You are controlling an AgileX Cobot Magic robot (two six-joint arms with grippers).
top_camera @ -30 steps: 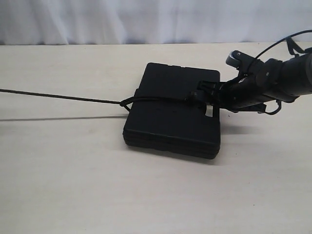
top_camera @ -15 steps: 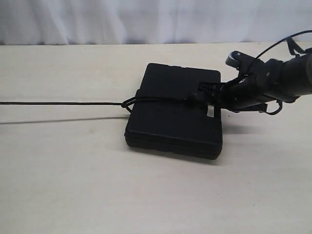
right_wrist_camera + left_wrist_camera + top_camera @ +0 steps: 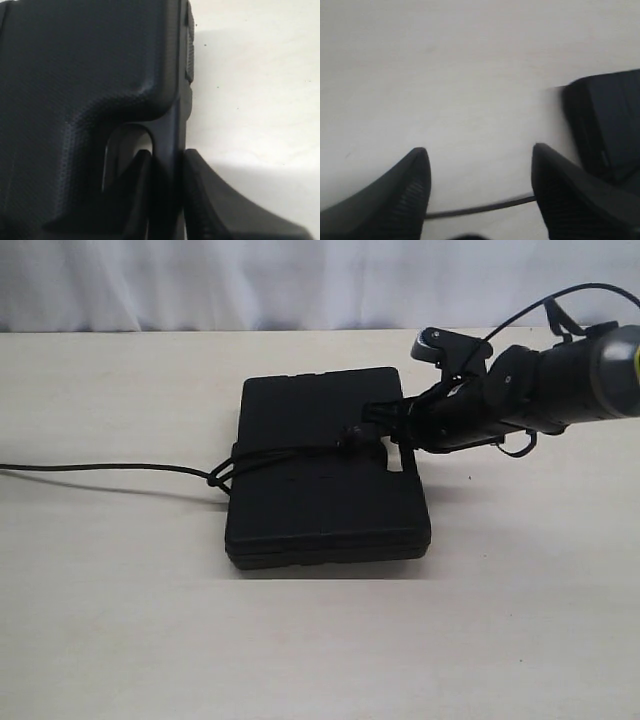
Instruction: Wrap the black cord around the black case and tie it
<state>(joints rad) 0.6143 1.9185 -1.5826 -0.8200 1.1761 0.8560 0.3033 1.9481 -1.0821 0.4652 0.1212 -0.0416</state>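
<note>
The pale table (image 3: 120,640) fills most of the exterior view, and behind its far edge hangs a white curtain (image 3: 300,280). The black case (image 3: 320,490) lies flat near the middle of the table, a little closer to the far edge than to the near one. The right arm (image 3: 560,390) comes in from the right edge and reaches the right side of the case, where the handle opening is.

The black cord (image 3: 100,468) crosses the lid from the handle side to the left side of the case. There it makes a small bunch of loops, and then it runs slack over the table toward the left edge.

How the right gripper (image 3: 167,200) holds the case is hard to read in the exterior view, because everything there is black. The right wrist view shows it clearly: the two fingers (image 3: 210,205) are clenched on the thin bar of the handle, one inside the opening and one outside.

Only the left wrist view shows the left gripper (image 3: 480,150). Its fingers are released and stand wide apart, grasping nothing. The cord passes low between them, over the table, and a corner of the case is just beside one finger
</note>
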